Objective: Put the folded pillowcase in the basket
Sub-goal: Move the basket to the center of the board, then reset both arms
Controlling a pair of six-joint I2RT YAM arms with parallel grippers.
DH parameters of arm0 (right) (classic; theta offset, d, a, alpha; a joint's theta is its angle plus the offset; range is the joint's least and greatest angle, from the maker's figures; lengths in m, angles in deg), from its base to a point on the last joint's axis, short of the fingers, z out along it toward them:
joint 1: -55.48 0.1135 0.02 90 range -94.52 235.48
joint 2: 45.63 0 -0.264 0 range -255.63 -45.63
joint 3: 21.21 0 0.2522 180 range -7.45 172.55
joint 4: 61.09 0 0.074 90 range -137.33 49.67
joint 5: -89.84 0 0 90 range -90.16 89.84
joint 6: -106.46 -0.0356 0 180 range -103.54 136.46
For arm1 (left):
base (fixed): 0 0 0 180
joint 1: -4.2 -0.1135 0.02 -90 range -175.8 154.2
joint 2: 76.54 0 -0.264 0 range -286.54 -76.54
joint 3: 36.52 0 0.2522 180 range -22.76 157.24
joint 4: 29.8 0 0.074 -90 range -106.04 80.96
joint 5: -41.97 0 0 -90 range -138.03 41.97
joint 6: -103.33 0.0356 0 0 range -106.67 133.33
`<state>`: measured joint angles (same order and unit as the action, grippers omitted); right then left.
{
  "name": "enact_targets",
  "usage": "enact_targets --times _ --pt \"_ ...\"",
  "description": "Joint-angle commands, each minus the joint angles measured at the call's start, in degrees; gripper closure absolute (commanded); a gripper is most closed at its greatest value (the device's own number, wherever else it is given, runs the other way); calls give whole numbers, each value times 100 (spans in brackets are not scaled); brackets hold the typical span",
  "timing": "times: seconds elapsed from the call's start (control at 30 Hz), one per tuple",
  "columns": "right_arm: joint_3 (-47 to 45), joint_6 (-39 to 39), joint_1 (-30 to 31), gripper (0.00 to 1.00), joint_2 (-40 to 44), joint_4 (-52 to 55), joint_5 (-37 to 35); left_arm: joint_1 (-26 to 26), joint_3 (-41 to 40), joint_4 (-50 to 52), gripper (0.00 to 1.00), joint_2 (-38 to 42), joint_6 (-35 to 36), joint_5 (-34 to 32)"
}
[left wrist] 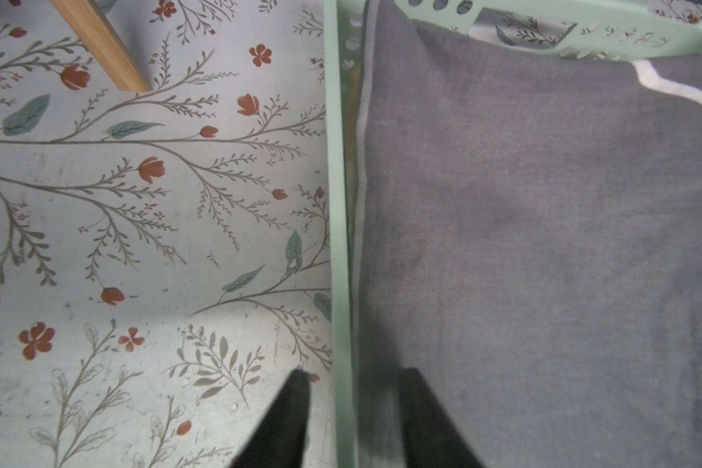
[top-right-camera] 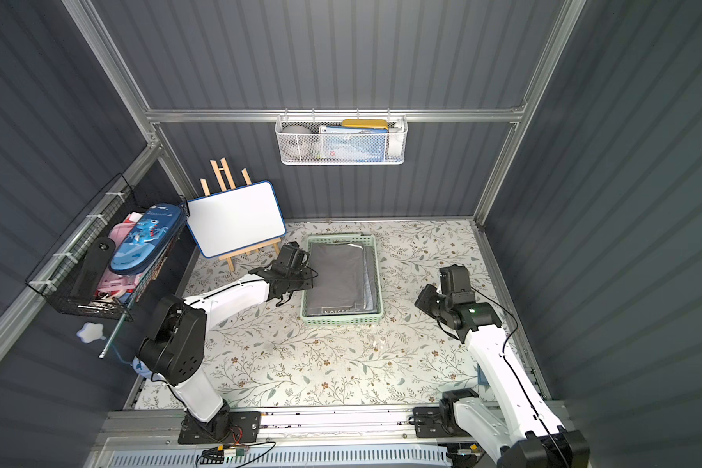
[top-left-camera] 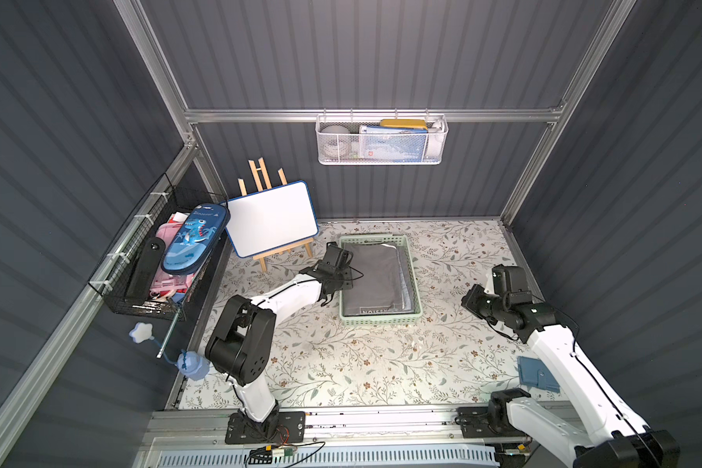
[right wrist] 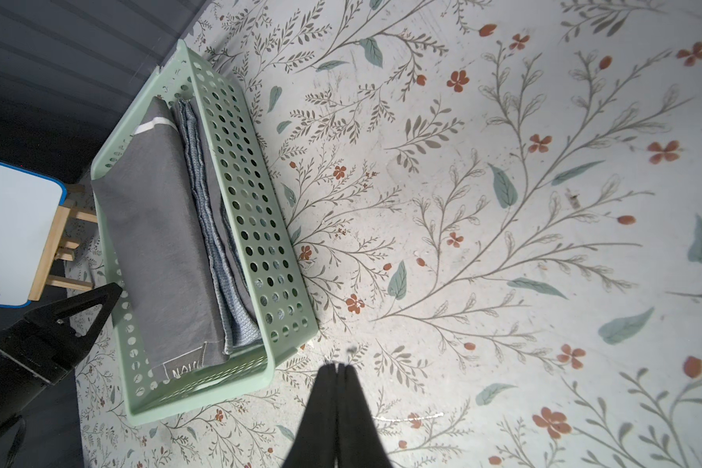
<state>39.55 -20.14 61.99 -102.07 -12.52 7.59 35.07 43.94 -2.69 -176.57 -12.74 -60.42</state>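
Pillowcase [left wrist: 544,243] fills basket [left wrist: 337,202]; left tool [left wrist: 355,372] parted astride its rim, right tool [right wrist: 337,364] pinched together.

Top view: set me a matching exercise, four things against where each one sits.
Things:
1 pillowcase
2 whiteboard
3 dinosaur pencil case
4 white mesh basket

Places:
A on the wooden easel
B in the black wire basket
C in the mint basket
D hung on the back rail

Pairs: 1-C, 2-A, 3-B, 4-D
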Motion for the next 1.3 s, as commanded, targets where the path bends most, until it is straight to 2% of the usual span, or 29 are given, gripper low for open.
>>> enact_targets --times 0.0,0.03,0.17,0.3,0.37,0.4,0.43,0.5,0.53,0.57,0.63,0.7,0.77,0.9,0.97,1.03,1.13,1.17,1.23,1.27 --pt "-44 51 43 65 9 74 -55 32 163 338 1 160 -70 -220" --pt "-46 81 59 58 4 68 -171 33 187 323 1 252 -67 -283" --pt "-44 176 112 47 -100 64 -703 87 298 225 0 684 -167 -689" --pt "34 261 257 41 -177 -298 -1088 433 7 -350 0 1831 -99 -1630" --pt "71 472 307 38 -280 -661 -1504 513 -317 -856 0 2444 -147 -2394" --pt "80 568 308 34 -365 -923 -1801 516 -600 -1285 0 2793 -187 -2777" --pt "68 545 308 3 -508 -1251 -2088 516 -974 -1937 1 3099 37 -3037" --pt "11 337 301 1 -841 -1848 -2555 513 -1853 -3729 1 3548 855 -3484" --pt "59 539 307 1 -1055 -2059 -2713 500 -2357 -4758 1 3671 1448 -3763" --pt "149 932 308 1 -1238 -2139 -2716 486 -2655 -5332 0 3680 1811 -3947" --pt "363 1996 308 1 -1770 -2320 -2704 198 -3079 -6266 1 3508 2592 -3740" --pt "198 3090 308 1 -1972 -2858 -2585 -257 -3085 -6117 0 3252 3033 -2698" --pt "-470 3654 308 1 -1938 -4046 -2399 -687 -3138 -6196 0 2979 3121 -2107" --pt "-1722 3787 308 1 -2161 -6371 -2826 -1764 -3766 -7683 1 2609 2658 -1331" --pt "-2106 3785 303 1 -2341 -7087 -3046 -2117 -4016 -8692 1 2199 2837 -1051" --pt "-2464 3998 310 1 -2561 -8114 -3165 -2413 -4041 -9213 1 1617 3254 -828" --pt "-2913 4012 275 1 -2762 -9087 -3021 -2552 -4010 -9496 1 1047 3148 -826" --pt "-3054 3986 249 1 -2858 -9511 -2993 -2567 -3886 -9102 1 1070 3046 -806" --pt "-3315 3833 45 1 -2981 -9918 -2514 -2648 -3898 -9044 1 1109 3004 -490" --pt "-3341 3821 -19 1 -3125 -10152 -2447 -2656 -3994 -9170 0 1213 2638 -539"
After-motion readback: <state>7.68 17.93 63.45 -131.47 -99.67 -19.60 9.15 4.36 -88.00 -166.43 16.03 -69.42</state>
